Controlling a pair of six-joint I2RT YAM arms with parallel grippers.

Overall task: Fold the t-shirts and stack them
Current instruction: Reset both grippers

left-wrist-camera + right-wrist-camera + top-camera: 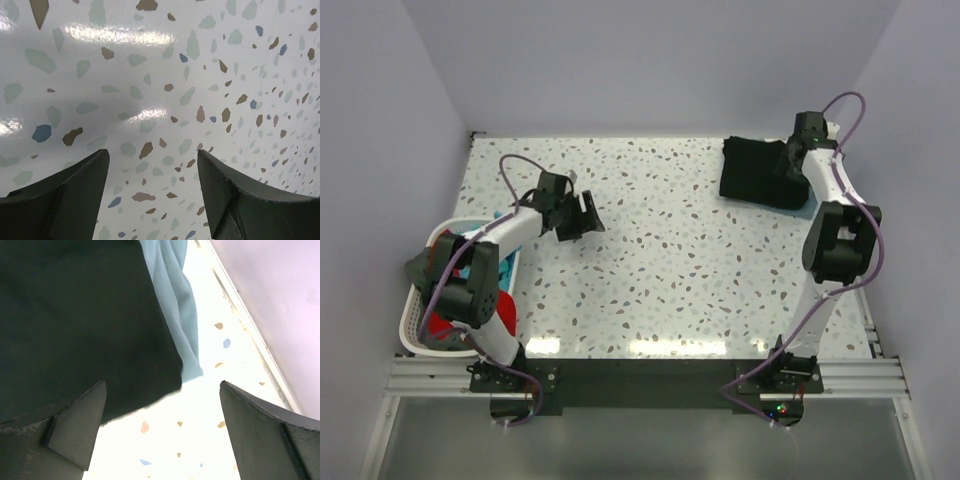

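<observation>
Across the speckled table point(670, 280), bare surface stretches between both arms. At the table's near left edge sits the white laundry basket point(412, 338), with cloth inside. At the table's far right corner the folded black t-shirt point(750, 175) lies on the slate-blue t-shirt point(175, 300), whose edge shows toward the table's right rim. The right gripper point(162, 390) stands released over the black hem. The left gripper point(152, 160) hovers spread over bare table, gripping nothing.
</observation>
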